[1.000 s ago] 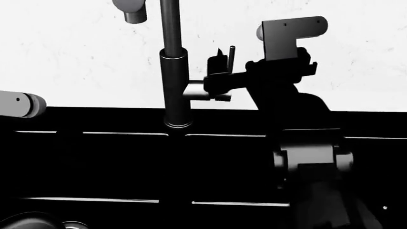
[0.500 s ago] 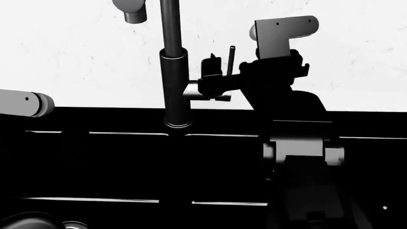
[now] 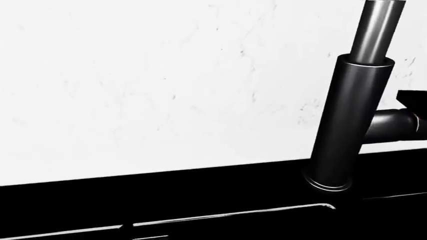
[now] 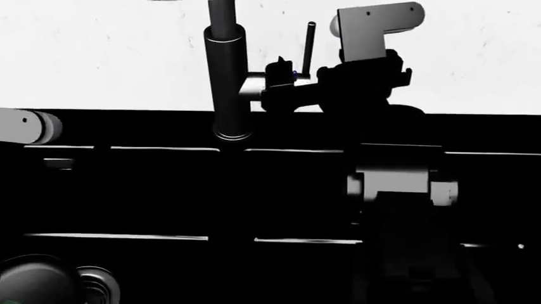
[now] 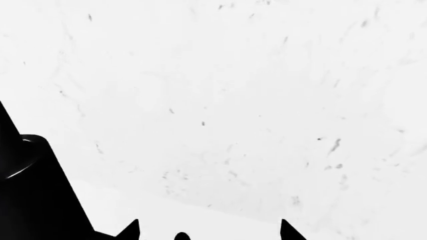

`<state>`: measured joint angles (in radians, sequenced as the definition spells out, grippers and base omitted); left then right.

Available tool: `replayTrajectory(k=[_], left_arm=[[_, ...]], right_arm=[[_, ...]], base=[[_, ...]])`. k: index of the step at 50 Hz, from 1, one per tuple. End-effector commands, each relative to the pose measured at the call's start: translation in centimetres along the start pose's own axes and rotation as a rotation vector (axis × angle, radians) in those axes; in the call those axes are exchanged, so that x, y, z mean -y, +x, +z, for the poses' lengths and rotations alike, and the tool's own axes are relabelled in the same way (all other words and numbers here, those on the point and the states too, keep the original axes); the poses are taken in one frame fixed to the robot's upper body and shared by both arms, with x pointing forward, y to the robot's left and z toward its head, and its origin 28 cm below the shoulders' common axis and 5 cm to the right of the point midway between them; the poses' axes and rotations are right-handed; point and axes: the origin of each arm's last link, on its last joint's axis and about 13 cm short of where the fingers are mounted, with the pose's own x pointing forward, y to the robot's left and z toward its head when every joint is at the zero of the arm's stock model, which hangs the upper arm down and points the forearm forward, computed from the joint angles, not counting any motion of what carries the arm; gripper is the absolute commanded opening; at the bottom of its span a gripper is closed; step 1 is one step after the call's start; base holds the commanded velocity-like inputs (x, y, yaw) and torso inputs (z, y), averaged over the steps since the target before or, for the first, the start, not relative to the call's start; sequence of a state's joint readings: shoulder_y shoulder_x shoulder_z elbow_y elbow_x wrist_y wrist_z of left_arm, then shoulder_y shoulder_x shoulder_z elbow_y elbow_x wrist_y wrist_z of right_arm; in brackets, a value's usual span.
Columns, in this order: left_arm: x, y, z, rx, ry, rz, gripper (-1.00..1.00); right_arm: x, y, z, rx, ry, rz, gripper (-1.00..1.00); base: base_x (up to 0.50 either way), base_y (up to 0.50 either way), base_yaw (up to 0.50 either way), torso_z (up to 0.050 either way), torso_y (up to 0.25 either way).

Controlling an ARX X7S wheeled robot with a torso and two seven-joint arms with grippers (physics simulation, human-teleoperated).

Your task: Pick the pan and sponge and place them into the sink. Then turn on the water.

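The sink [image 4: 127,190] fills the lower head view as a black double basin, its thin pale rims catching light. At its near left corner a round steel drain ring [image 4: 97,285] shows beside a dark rounded shape that may be the pan [image 4: 34,282]; I cannot tell. The sponge is not visible. The dark faucet column [image 4: 228,82] stands at the sink's back edge before the white marbled wall [image 4: 101,57]. The right gripper [image 4: 283,88] sits against the faucet's side stub, just beside the thin upright lever [image 4: 308,47]; whether its fingers are wide or narrow I cannot tell. The left arm [image 4: 25,125] shows at the far left.
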<state>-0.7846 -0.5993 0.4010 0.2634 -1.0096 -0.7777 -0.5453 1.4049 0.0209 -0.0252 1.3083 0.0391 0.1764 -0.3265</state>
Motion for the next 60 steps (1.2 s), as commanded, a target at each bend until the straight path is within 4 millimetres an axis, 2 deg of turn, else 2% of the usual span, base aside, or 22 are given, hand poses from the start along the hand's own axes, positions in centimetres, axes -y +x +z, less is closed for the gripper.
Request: replayTrajectory(k=[1,9,32,53,60], left_arm=[[-0.4,-0.8,1.0,0.004,0.001,0.001,1.00],[-2.1,-1.4,1.3,-0.008,-0.018,0.003,1.00],[-1.4,-0.9,1.3,-0.016,-0.014,0.003,1.00],[-2.0,-1.2,1.4,-0.017,-0.012,0.012,1.00],[-1.4,-1.0,1.5,-0.013,-0.010,0.012,1.00]], right_arm=[[0.0,0.1,1.9,0.036,-0.026,-0.004,1.00],[0.2,0.1,2.5,0.060,-0.031,-0.014,1.00],[1.3,-0.4,1.8,0.033,0.018,-0.105,1.00],[1.8,-0.6,0.9,0.027,0.059,-0.128,1.00],[2.1,-0.8,0.8,0.025,0.067,-0.136,1.00]], base=[[0.00,0.00,0.00,0.024,-0.092],[0.00,0.00,0.00,0.003,0.000],[0.00,0.00,0.00,0.000,0.000],[0.00,0.00,0.00,0.000,0.000],[0.00,0.00,0.00,0.000,0.000]])
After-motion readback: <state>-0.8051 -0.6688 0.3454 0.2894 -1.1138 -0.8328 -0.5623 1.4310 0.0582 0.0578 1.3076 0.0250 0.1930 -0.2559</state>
